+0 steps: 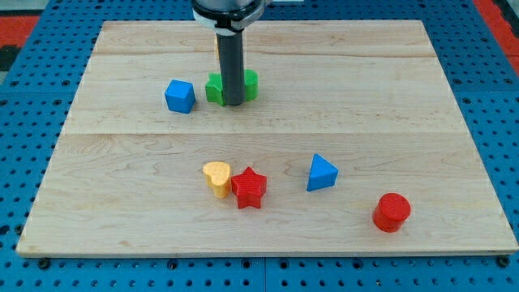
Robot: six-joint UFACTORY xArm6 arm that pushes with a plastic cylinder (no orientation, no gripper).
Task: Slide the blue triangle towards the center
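On the view's left side of the wooden bench (122,203) sits a blue cube (179,96), upper area, well apart from the lower blocks. Just right of it, two green blocks (253,83), a star on the rod's left and a round one on its right, partly behind the rod. My tip (232,104) rests at the front edge of those green blocks, touching or nearly so; can't tell which. No hand on this rig, just the straight rod, so nothing to spread or pinch.

Lower middle: yellow heart (217,177) and red star (249,188), touching each other. Right of those, the blue triangle (321,173), standing alone, lower right of the bench centre, near it. Further right and lower, a red cylinder (392,212), well apart from the rest.

Key relation: blue triangle lies toward the view's bottom and right from my tip, well apart. Centre lies up-left of the triangle. My judgement: the tip needs to get round to the triangle's lower-right side, then push toward the view's upper left. Risk: the red star sits close on the left and could get clipped.

No containers on the bench.
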